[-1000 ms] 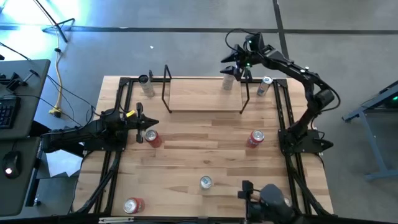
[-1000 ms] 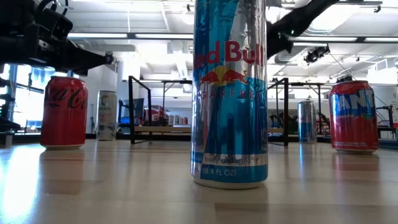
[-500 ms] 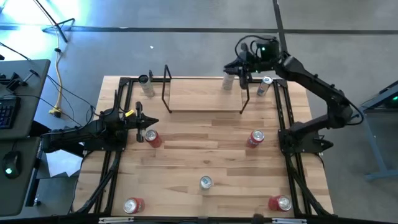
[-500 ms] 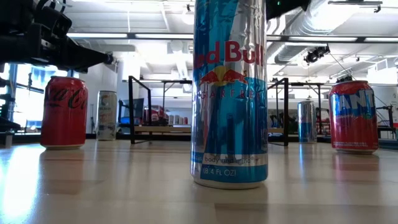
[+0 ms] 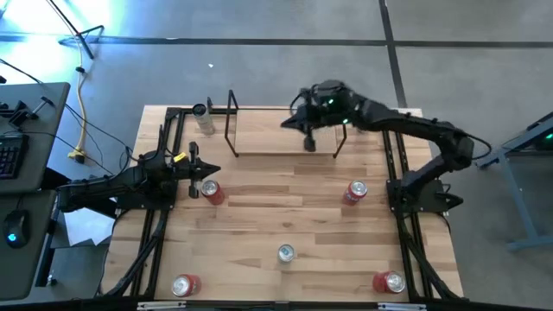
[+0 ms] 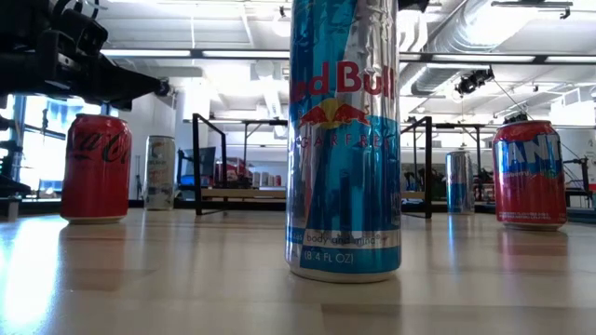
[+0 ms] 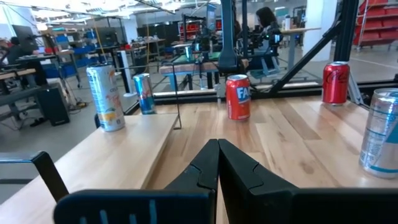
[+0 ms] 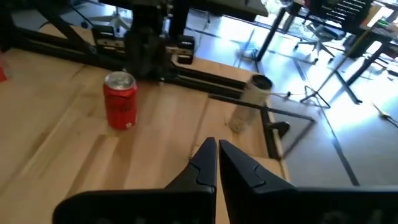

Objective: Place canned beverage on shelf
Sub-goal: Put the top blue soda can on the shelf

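The shelf (image 5: 276, 136) is a low light-wood board with black rod frames at both short ends, at the table's far side. A pale canned beverage (image 7: 106, 98) stands upright on its right end; my right arm hides it in the high view. My right gripper (image 5: 287, 125) hangs shut and empty over the board, pointing toward the table's left (image 8: 216, 157). A second pale can (image 5: 203, 117) stands on the table outside the left frame. My left gripper (image 5: 210, 170) waits shut at the table's left, just far of a red can (image 5: 211, 193).
Upright cans stand about the table: a red one (image 5: 355, 192) at right, a tall blue-silver one (image 5: 286, 253) near the middle front, red ones at the front left (image 5: 183, 284) and front right (image 5: 389, 282). A blue can (image 7: 144, 93) stands beyond the shelf's right frame.
My right gripper has drawn away from the can at the shelf's right end. It has swung toward the table's left and somewhat nearer, and now sits over the middle of the board. The can stays on the shelf.
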`<state>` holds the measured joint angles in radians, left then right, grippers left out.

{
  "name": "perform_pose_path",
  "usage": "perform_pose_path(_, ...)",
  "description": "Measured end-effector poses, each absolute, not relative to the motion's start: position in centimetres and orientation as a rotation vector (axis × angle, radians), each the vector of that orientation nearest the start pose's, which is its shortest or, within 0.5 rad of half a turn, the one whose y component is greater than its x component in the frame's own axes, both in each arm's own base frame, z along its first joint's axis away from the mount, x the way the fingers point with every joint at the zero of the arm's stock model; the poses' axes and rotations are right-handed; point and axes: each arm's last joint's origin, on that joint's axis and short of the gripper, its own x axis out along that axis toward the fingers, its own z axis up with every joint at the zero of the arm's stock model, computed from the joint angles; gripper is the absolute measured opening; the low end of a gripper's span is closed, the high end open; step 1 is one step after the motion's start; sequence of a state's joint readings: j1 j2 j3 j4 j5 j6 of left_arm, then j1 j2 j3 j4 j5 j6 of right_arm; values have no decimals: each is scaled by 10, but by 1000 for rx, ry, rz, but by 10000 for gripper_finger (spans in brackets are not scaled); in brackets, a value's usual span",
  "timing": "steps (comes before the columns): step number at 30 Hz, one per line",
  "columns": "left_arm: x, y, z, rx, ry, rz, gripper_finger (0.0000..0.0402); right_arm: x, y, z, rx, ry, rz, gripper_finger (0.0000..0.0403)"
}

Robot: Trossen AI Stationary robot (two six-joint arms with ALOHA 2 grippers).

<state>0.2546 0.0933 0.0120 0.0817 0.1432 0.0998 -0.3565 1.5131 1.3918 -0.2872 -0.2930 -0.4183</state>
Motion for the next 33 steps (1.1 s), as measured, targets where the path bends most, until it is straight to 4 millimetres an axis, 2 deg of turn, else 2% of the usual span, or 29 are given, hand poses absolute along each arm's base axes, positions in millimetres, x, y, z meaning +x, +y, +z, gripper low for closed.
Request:
perform_pose_path(5,100,22,169,90,0,111,0,363,-88,341,-303,312,84,0)
perform_pose_path(11,100,22,173,103,-40,113,0,406,-65,298,-288,319,97,0)
perform_pose_path(14,100,22,173,92,-40,113,0,419,-49,285,-309,318,80,0)
perform_pose_path(18,100,22,173,78,-41,112,0,423,-31,283,-327,290,95,0)
perform_pose_path(20,100,22,173,72,-41,113,0,421,-26,275,-340,239,93,0)
perform_pose_path(22,100,22,173,72,-41,113,1,413,-25,258,-320,204,74,0)
perform_pose_path(24,100,22,173,71,-41,113,1,401,-26,238,-273,170,53,0)
perform_pose_path(27,100,22,173,65,-41,114,1,379,-20,219,-238,104,31,0)
perform_pose_path(31,100,22,173,74,-45,125,1,343,2,208,-260,106,-52,0)
perform_pose_path(33,100,22,174,76,-50,135,1,323,8,210,-277,122,-107,0)
